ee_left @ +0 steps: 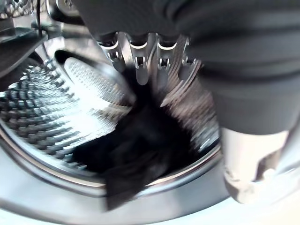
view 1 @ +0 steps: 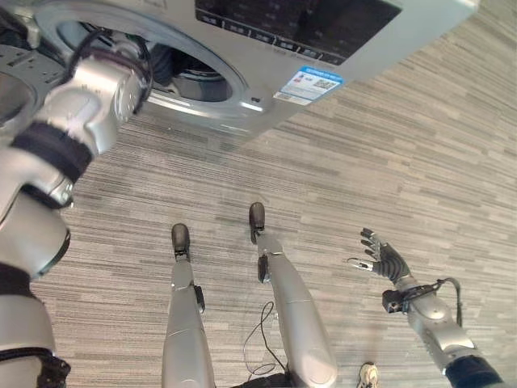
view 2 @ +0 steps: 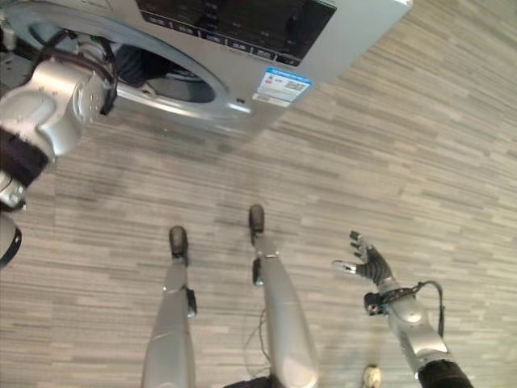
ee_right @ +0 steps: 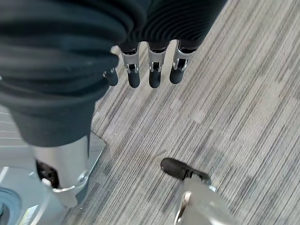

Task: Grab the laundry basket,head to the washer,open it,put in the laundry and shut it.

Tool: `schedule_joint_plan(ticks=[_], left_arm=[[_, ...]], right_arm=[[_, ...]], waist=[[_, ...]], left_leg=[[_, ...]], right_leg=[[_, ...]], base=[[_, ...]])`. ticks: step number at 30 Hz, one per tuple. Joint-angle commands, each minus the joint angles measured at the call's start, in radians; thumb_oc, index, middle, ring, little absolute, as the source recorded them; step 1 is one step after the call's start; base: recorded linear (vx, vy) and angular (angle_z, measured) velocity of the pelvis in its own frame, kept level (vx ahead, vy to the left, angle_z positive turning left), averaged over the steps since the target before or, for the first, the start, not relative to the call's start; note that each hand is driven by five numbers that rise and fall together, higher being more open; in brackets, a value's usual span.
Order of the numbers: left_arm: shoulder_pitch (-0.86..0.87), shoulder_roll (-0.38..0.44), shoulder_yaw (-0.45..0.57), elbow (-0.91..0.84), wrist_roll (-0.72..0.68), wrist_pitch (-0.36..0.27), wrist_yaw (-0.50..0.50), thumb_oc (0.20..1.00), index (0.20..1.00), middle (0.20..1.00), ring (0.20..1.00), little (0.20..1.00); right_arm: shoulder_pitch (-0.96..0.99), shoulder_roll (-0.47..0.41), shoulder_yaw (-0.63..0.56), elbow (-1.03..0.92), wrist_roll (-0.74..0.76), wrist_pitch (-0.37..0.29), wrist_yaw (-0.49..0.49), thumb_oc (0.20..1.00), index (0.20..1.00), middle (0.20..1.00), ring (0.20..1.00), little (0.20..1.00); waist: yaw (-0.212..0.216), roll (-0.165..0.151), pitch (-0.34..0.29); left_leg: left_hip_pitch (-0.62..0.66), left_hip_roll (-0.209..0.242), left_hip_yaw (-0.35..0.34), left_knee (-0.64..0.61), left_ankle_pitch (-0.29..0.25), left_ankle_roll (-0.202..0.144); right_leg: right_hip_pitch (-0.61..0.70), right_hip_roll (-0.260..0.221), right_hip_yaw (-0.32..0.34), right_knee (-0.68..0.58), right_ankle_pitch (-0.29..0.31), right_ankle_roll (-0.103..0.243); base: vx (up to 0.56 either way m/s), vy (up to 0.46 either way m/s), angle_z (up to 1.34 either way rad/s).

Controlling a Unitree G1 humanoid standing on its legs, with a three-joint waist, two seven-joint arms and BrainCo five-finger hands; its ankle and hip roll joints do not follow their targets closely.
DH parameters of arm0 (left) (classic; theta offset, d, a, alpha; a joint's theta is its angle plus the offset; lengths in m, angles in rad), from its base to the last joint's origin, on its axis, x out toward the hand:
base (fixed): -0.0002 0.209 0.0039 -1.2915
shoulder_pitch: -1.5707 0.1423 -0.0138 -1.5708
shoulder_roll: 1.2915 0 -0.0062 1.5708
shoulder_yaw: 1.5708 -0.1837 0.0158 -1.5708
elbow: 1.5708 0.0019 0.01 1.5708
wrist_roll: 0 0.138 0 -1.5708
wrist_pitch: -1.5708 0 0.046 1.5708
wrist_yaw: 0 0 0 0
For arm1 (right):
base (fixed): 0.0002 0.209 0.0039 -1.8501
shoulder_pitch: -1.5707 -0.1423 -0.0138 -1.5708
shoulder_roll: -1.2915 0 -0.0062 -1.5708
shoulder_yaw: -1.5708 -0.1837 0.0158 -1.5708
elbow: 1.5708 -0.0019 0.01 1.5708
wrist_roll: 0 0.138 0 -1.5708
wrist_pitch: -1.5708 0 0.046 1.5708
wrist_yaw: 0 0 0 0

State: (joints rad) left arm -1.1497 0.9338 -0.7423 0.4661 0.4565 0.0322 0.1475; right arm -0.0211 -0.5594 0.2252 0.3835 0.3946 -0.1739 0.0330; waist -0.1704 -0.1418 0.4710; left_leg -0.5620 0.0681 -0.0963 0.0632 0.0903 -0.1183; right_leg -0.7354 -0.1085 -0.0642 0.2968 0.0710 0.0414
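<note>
The silver washer [view 1: 363,32] stands at the top of the eye views with its round opening [view 1: 198,81] uncovered. My left arm reaches into that opening. In the left wrist view my left hand [ee_left: 140,63] hangs open inside the ribbed steel drum [ee_left: 56,108], fingers straight, just above a heap of dark laundry [ee_left: 140,150]. One end of the cloth droops over the drum's front rim. My right hand [view 1: 386,259] hovers open over the floor at the lower right, fingers spread, holding nothing.
Grey striped carpet [view 1: 404,153] covers the floor in front of the washer and to its right. A dark control panel [view 1: 299,20] and a blue-and-white sticker [view 1: 311,83] sit on the washer's front, right of the opening.
</note>
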Motion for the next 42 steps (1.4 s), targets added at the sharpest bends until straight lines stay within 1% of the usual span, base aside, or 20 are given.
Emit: schedule_joint_plan(ticks=[1, 2, 3, 4, 6, 7, 9, 11, 13, 14, 15, 16, 19, 20, 21, 22, 26, 34, 36, 42], left_arm=[[0.072, -0.116, 0.164, -0.064, 0.013, -0.014, 0.069, 1.000, 1.000, 1.000, 1.000, 1.000], [0.223, -0.150, 0.248, -0.118, -0.005, -0.022, 0.060, 1.000, 1.000, 1.000, 1.000, 1.000], [0.480, -0.240, 0.361, -0.193, -0.035, -0.033, 0.036, 1.000, 1.000, 1.000, 1.000, 1.000], [0.488, -0.239, 0.367, -0.200, -0.033, -0.031, 0.034, 1.000, 1.000, 1.000, 1.000, 1.000], [0.736, -0.349, 0.422, -0.208, -0.069, -0.059, 0.008, 1.000, 1.000, 1.000, 1.000, 1.000], [0.739, -0.348, 0.423, -0.209, -0.068, -0.059, 0.008, 1.000, 1.000, 1.000, 1.000, 1.000], [0.876, -0.371, 0.425, -0.199, -0.067, -0.067, -0.029, 1.000, 1.000, 1.000, 1.000, 1.000], [0.991, -0.405, 0.430, -0.159, -0.104, -0.073, -0.068, 1.000, 1.000, 1.000, 1.000, 1.000], [1.086, -0.445, 0.411, -0.033, -0.120, -0.081, -0.074, 1.000, 1.000, 1.000, 1.000, 1.000], [1.085, -0.446, 0.409, -0.030, -0.119, -0.082, -0.072, 1.000, 1.000, 1.000, 1.000, 1.000], [1.122, -0.494, 0.408, 0.135, -0.150, -0.082, -0.067, 1.000, 1.000, 1.000, 1.000, 1.000], [1.120, -0.495, 0.407, 0.138, -0.150, -0.083, -0.065, 1.000, 1.000, 1.000, 1.000, 1.000], [1.146, -0.576, 0.413, 0.398, -0.199, -0.082, -0.049, 1.000, 1.000, 1.000, 1.000, 1.000], [1.145, -0.611, 0.414, 0.549, -0.198, -0.083, -0.033, 1.000, 1.000, 1.000, 1.000, 1.000], [1.148, -0.628, 0.416, 0.613, -0.194, -0.083, -0.029, 1.000, 1.000, 1.000, 1.000, 1.000], [1.147, -0.630, 0.415, 0.616, -0.194, -0.085, -0.028, 1.000, 1.000, 1.000, 1.000, 1.000], [1.162, -0.666, 0.486, 0.817, -0.215, -0.073, -0.035, 1.000, 1.000, 1.000, 1.000, 1.000], [1.169, -0.675, 0.505, 0.874, -0.213, -0.061, -0.079, 1.000, 1.000, 1.000, 1.000, 1.000], [1.166, -0.681, 0.492, 0.866, -0.227, -0.062, -0.087, 1.000, 1.000, 1.000, 1.000, 1.000], [1.150, -0.691, 0.447, 0.866, -0.234, -0.059, -0.088, 1.000, 1.000, 1.000, 1.000, 1.000]], right_arm=[[0.113, -0.018, -0.038, 0.023, -0.036, 0.006, -0.011, 1.000, 1.000, 1.000, 1.000, 1.000], [0.116, 0.001, -0.046, 0.049, -0.053, 0.015, -0.014, 1.000, 1.000, 1.000, 1.000, 1.000], [0.125, 0.027, -0.068, 0.069, -0.092, 0.040, -0.014, 1.000, 1.000, 1.000, 1.000, 1.000], [0.126, 0.025, -0.066, 0.068, -0.092, 0.040, -0.014, 1.000, 1.000, 1.000, 1.000, 1.000], [0.122, 0.051, -0.084, 0.140, -0.118, 0.065, -0.001, 1.000, 1.000, 1.000, 1.000, 1.000], [0.122, 0.051, -0.082, 0.140, -0.118, 0.065, -0.001, 1.000, 1.000, 1.000, 1.000, 1.000], [0.119, 0.058, -0.091, 0.188, -0.145, 0.083, 0.005, 1.000, 1.000, 1.000, 1.000, 1.000], [0.115, 0.072, -0.103, 0.251, -0.147, 0.101, 0.006, 1.000, 1.000, 1.000, 1.000, 1.000], [0.086, 0.101, -0.124, 0.362, -0.138, 0.111, -0.008, 1.000, 1.000, 1.000, 1.000, 1.000], [0.086, 0.101, -0.124, 0.364, -0.138, 0.109, -0.008, 1.000, 1.000, 1.000, 1.000, 1.000], [0.072, 0.112, -0.151, 0.426, -0.113, 0.107, -0.026, 1.000, 1.000, 1.000, 1.000, 1.000], [0.072, 0.111, -0.152, 0.427, -0.113, 0.107, -0.026, 1.000, 1.000, 1.000, 1.000, 1.000], [0.062, 0.118, -0.204, 0.496, -0.089, 0.096, -0.057, 1.000, 1.000, 1.000, 1.000, 1.000], [0.051, 0.103, -0.230, 0.492, -0.095, 0.090, -0.084, 1.000, 1.000, 1.000, 1.000, 1.000], [0.050, 0.094, -0.242, 0.477, -0.103, 0.086, -0.094, 1.000, 1.000, 1.000, 1.000, 1.000], [0.052, 0.093, -0.242, 0.476, -0.103, 0.086, -0.094, 1.000, 1.000, 1.000, 1.000, 1.000], [0.063, -0.002, -0.320, 0.319, -0.170, 0.071, -0.135, 1.000, 1.000, 1.000, 1.000, 1.000], [0.019, -0.158, -0.414, 0.147, -0.248, 0.067, -0.175, 1.000, 1.000, 1.000, 1.000, 1.000], [-0.054, -0.230, -0.427, 0.124, -0.275, 0.066, -0.209, 1.000, 1.000, 1.000, 1.000, 1.000], [-0.269, -0.325, -0.359, 0.038, -0.294, 0.048, -0.255, 1.000, 1.000, 1.000, 1.000, 1.000]], waist=[[-0.015, 0.069, -0.080], [-0.003, 0.072, -0.089], [0.019, 0.077, -0.092], [0.015, 0.076, -0.093], [0.041, 0.088, -0.107], [0.039, 0.086, -0.106], [0.054, 0.098, -0.122], [0.063, 0.108, -0.145], [0.074, 0.127, -0.190], [0.074, 0.127, -0.189], [0.079, 0.138, -0.221], [0.079, 0.137, -0.221], [0.081, 0.144, -0.278], [0.085, 0.147, -0.314], [0.085, 0.145, -0.331], [0.085, 0.146, -0.330], [0.097, 0.139, -0.404], [0.119, 0.127, -0.458], [0.135, 0.121, -0.472], [0.163, 0.106, -0.489]], left_leg=[[0.096, 0.075, -0.002, 0.098, -0.212, -0.031], [0.120, 0.074, -0.002, 0.097, -0.217, -0.028], [0.175, 0.076, -0.001, 0.100, -0.240, -0.020], [0.176, 0.073, 0.000, 0.098, -0.234, -0.019], [0.270, 0.075, 0.002, 0.090, -0.260, -0.005], [0.271, 0.072, 0.001, 0.087, -0.254, -0.004], [0.332, 0.072, 0.005, 0.080, -0.269, 0.007], [0.390, 0.066, 0.009, 0.065, -0.271, 0.019], [0.454, 0.060, 0.007, 0.048, -0.272, 0.035], [0.458, 0.061, 0.008, 0.046, -0.271, 0.035], [0.507, 0.060, 0.008, 0.025, -0.272, 0.039], [0.506, 0.057, 0.007, 0.022, -0.267, 0.040], [0.563, 0.055, 0.003, -0.014, -0.258, 0.042], [0.600, 0.057, 0.007, -0.040, -0.257, 0.041], [0.617, 0.055, 0.006, -0.059, -0.250, 0.042], [0.621, 0.056, 0.006, -0.063, -0.249, 0.042], [0.684, 0.064, 0.006, -0.113, -0.238, 0.039], [0.716, 0.072, -0.012, -0.134, -0.231, 0.038], [0.721, 0.075, -0.018, -0.135, -0.231, 0.040], [0.727, 0.075, -0.023, -0.133, -0.237, 0.044]], right_leg=[[-0.025, -0.010, 0.016, -0.036, -0.038, 0.101], [0.007, -0.013, 0.015, -0.042, -0.039, 0.099], [0.064, -0.017, 0.013, -0.036, -0.050, 0.096], [0.065, -0.019, 0.014, -0.041, -0.044, 0.096], [0.175, -0.028, 0.009, -0.049, -0.055, 0.094], [0.177, -0.031, 0.010, -0.054, -0.049, 0.094], [0.239, -0.029, 0.009, -0.060, -0.058, 0.096], [0.295, -0.033, 0.011, -0.071, -0.053, 0.098], [0.358, -0.034, 0.010, -0.072, -0.063, 0.099], [0.361, -0.034, 0.010, -0.073, -0.063, 0.099], [0.412, -0.035, 0.004, -0.083, -0.073, 0.101], [0.413, -0.038, 0.004, -0.087, -0.068, 0.101], [0.477, -0.042, -0.007, -0.121, -0.071, 0.103], [0.517, -0.039, -0.015, -0.143, -0.078, 0.105], [0.531, -0.040, -0.017, -0.157, -0.074, 0.107], [0.534, -0.040, -0.017, -0.158, -0.074, 0.107], [0.601, -0.046, -0.026, -0.200, -0.079, 0.109], [0.653, -0.049, -0.044, -0.220, -0.085, 0.107], [0.662, -0.048, -0.046, -0.223, -0.084, 0.106], [0.669, -0.045, -0.040, -0.231, -0.081, 0.105]], base=[[0.02, 0.078, 0.13], [0.10, 0.149, 0.08], [0.07, 0.116, -0.02], [0.09, 0.108, -0.09], [0.09, 0.109, 0.07], [0.10, 0.115, 0.11], [0.10, 0.107, 0.10], [0.07, 0.133, -0.02], [0.08, 0.131, -0.05], [0.11, 0.126, 0.01], [0.04, 0.061, 0.04], [0.06, 0.083, 0.02], [0.09, 0.046, -0.01], [0.11, 0.052, 0.02], [0.08, 0.035, 0.03], [0.04, 0.027, 0.06], [0.07, 0.013, 0.02], [0.04, -0.004, 0.03], [0.00, 0.000, 0.00], [0.00, -0.004, -0.03]])
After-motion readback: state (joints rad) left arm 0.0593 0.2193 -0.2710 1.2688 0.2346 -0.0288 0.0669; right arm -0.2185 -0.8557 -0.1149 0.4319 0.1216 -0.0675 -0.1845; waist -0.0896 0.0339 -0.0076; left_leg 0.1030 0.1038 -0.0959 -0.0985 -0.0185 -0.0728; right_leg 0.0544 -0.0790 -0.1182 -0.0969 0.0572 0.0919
